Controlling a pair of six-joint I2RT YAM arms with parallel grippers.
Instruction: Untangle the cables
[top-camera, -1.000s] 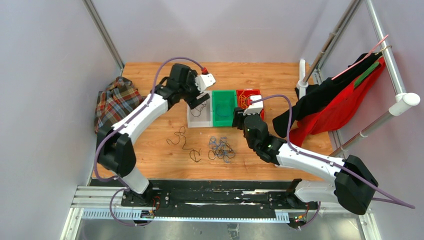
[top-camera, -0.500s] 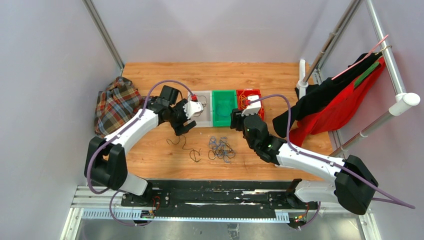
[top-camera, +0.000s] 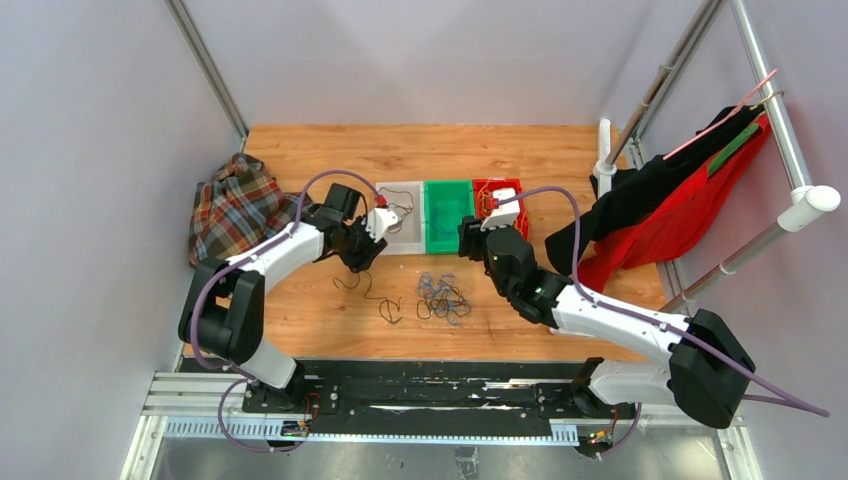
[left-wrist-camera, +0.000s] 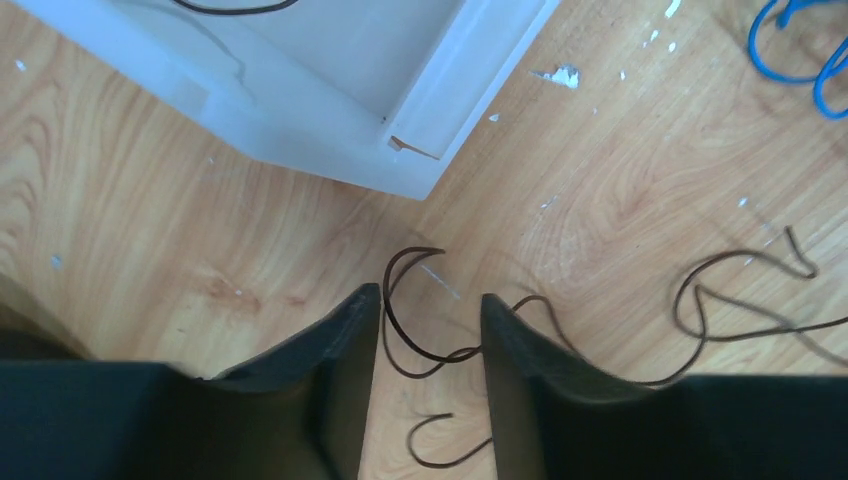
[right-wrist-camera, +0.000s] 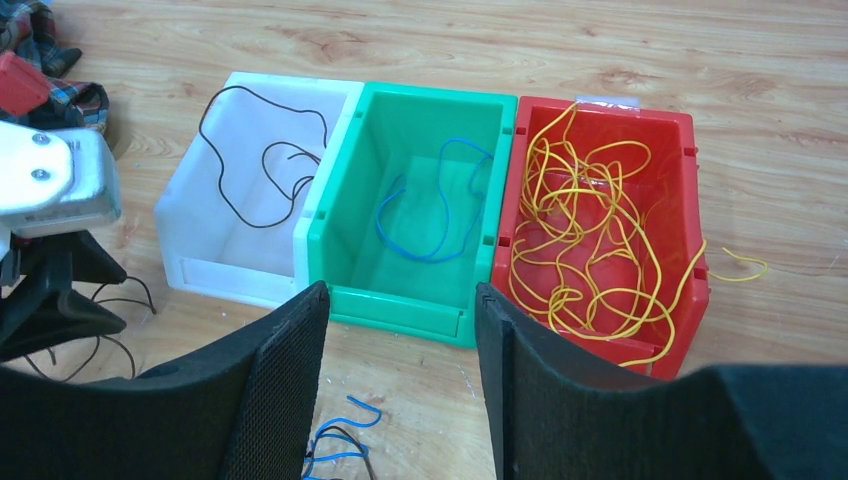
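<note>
Wooden table (top-camera: 330, 150), and the loose black cable (left-wrist-camera: 387, 305) lies just near of the white bin (left-wrist-camera: 300, 130). Left gripper (left-wrist-camera: 422, 300) is closest, fingers apart straddling its loop lengthwise. Right gripper (right-wrist-camera: 400, 295) hovers open and empty.

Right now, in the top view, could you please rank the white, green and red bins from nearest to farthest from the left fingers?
1. White bin, just right of the left fingers.
2. Green bin, middle of the row.
3. Red bin, right end.
</note>
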